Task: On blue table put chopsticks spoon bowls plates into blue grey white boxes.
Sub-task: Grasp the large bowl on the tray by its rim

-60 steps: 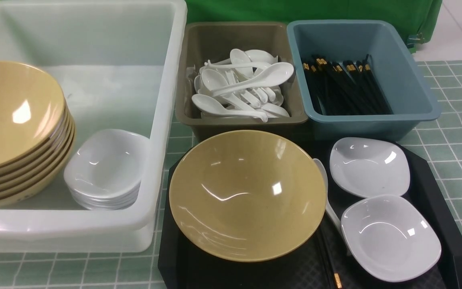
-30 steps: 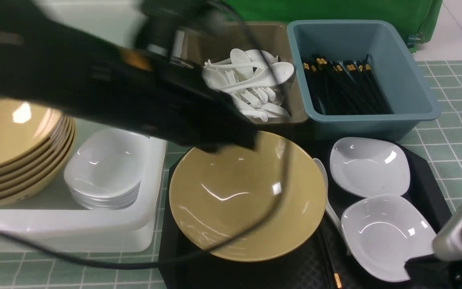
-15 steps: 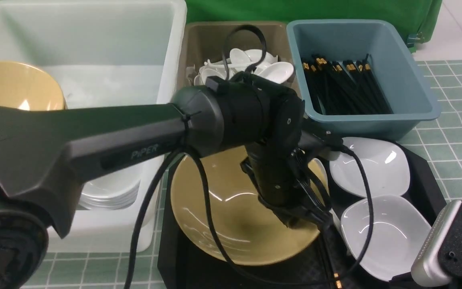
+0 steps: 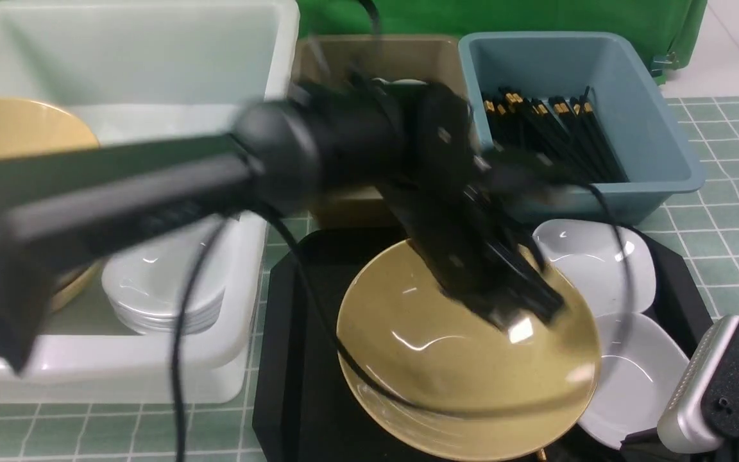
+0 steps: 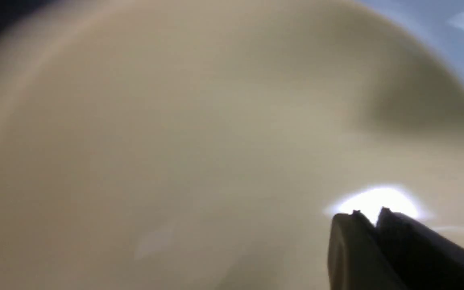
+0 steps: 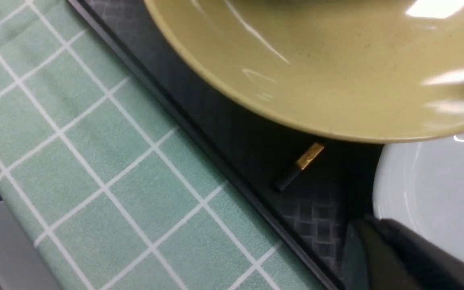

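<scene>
A yellow bowl (image 4: 459,385) lies tilted on the black tray (image 4: 299,333), its right edge over two white plates (image 4: 600,256) (image 4: 639,378). My left gripper (image 4: 523,314) is inside the bowl, blurred by motion. In the left wrist view its jaws (image 5: 369,215) stand together against the bowl's inner wall (image 5: 175,121), nothing between them. My right gripper (image 6: 367,225) is shut and empty, low over the tray's front corner beside the near white plate (image 6: 429,193). A black chopstick with a gold tip (image 6: 300,167) pokes out from under the bowl (image 6: 336,60). The loose spoon is hidden.
The white box (image 4: 119,359) at left holds stacked yellow bowls (image 4: 16,128) and white plates (image 4: 158,289). The grey-brown box (image 4: 344,58) is mostly hidden by my left arm. The blue box (image 4: 658,128) holds chopsticks (image 4: 555,135). My right wrist (image 4: 722,391) is at the front right.
My left arm swung in over the tray and its gripper went down into the yellow bowl. The bowl has slid right and forward, over the white plates. My right arm came in at front right.
</scene>
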